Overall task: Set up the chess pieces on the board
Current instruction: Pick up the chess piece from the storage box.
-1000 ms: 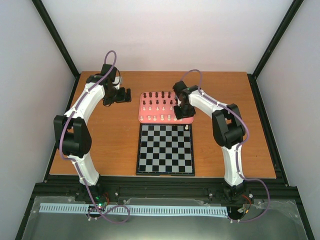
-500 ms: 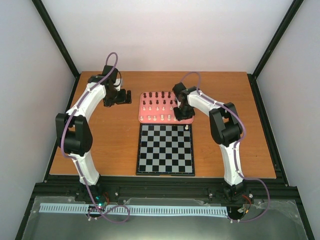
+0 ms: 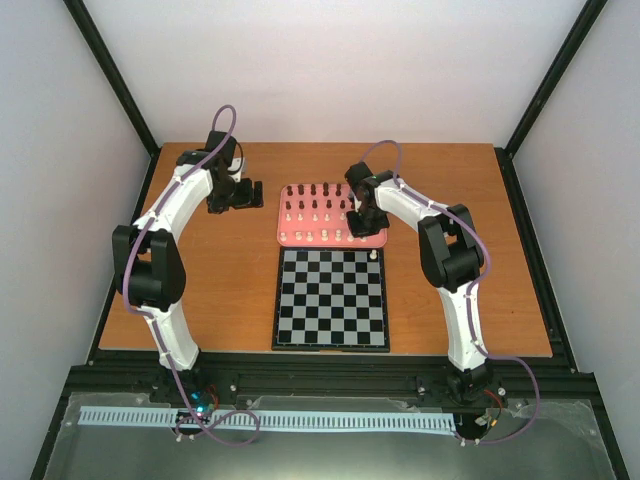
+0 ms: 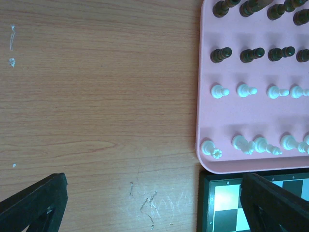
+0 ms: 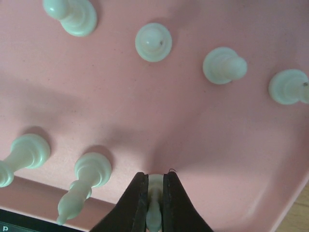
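Rows of dark chess pieces (image 4: 221, 54) and cream-white chess pieces (image 4: 220, 91) stand on a pink tray (image 3: 283, 240) behind the board (image 3: 332, 310). One white piece (image 3: 374, 256) stands on the board's far right corner. My right gripper (image 3: 362, 228) is low over the tray's near right part. In the right wrist view this gripper (image 5: 155, 180) is shut on a cream-white piece (image 5: 154, 217) whose base rests on the tray. My left gripper (image 3: 240, 195) hovers over bare wood left of the tray. It is open, with its fingers (image 4: 34, 203) wide apart and nothing between them.
Other white pieces (image 5: 86, 176) stand close to the left of the gripped one, near the tray's front rim. The board's corner (image 4: 227, 203) lies right under the tray edge in the left wrist view. The wooden table (image 3: 200, 290) is fenced by a black frame.
My right gripper has closed on a white piece at the tray's near right. The left arm has barely shifted.
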Robot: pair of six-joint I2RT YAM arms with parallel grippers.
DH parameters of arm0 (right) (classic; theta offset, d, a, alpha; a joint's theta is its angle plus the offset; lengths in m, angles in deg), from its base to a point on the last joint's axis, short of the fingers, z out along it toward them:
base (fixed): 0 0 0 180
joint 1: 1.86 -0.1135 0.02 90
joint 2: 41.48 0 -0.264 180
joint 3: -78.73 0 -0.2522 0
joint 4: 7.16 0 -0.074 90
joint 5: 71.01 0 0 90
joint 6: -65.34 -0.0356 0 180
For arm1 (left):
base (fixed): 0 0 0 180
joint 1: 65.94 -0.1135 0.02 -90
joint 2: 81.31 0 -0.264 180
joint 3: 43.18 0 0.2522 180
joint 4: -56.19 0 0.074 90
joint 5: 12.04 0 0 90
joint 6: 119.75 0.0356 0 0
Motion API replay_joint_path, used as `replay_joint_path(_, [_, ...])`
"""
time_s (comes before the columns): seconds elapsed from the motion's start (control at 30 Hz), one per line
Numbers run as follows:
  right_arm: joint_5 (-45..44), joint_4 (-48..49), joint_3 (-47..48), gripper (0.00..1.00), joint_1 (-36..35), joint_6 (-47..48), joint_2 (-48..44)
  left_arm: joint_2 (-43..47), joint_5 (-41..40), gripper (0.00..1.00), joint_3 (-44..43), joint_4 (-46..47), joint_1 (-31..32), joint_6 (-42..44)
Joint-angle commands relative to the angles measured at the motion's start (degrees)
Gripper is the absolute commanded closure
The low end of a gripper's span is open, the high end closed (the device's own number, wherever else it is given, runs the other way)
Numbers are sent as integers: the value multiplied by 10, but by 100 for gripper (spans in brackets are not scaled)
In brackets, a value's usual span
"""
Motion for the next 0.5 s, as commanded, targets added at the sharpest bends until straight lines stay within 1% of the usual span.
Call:
replay_joint_path(0.0, [-1,-11,7,97,3,3,4,-7,-4,0,-23,-8,0,1])
replay_joint_path(0.17, [-9,-20,5,97,3,3,-31,-10,0,0,-24,-6,-1,0])
replay_joint_path(0.47, [13,-38,-33,97,-9,3,-105,-11,8,0,-23,-5,0,-3])
